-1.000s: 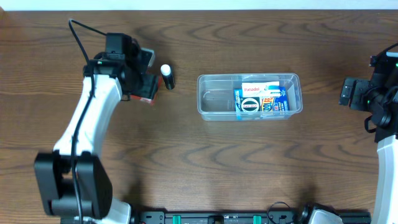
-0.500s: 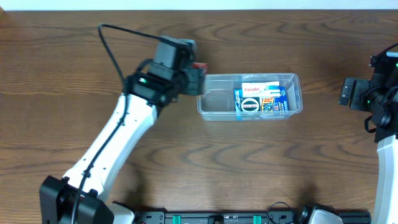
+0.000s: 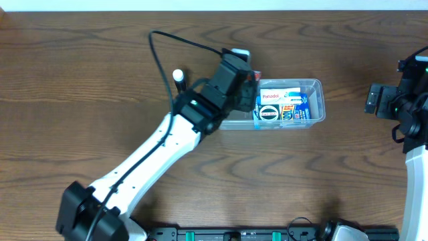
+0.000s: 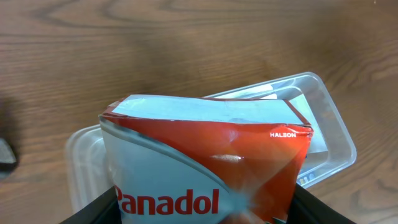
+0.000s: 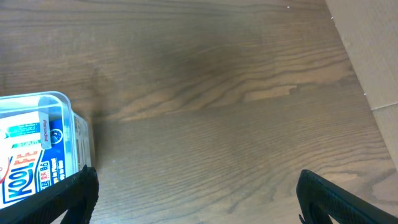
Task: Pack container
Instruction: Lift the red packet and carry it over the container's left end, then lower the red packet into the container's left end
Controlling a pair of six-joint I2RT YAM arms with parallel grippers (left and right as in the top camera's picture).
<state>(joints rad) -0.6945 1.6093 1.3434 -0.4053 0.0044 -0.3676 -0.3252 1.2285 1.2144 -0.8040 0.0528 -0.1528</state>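
Note:
The clear plastic container (image 3: 319, 100) lies at the table's middle right, with a blue box (image 3: 281, 111) and a white Panadol box (image 3: 277, 94) in its right half. My left gripper (image 3: 249, 87) is shut on a red and white Panadol box (image 4: 205, 162) and holds it over the container's left half (image 4: 329, 134). My right gripper (image 5: 196, 199) is open and empty over bare table to the right of the container (image 5: 59, 109); in the overhead view it is at the right edge (image 3: 374, 100).
A small black tube with a white cap (image 3: 178, 79) stands on the table left of the container, beside my left arm. The table is dark wood. A pale wall or board edge (image 5: 373, 43) shows at the right.
My left gripper carried the red Panadol box rightward from the table's left side to above the container's left half. The right arm has not moved.

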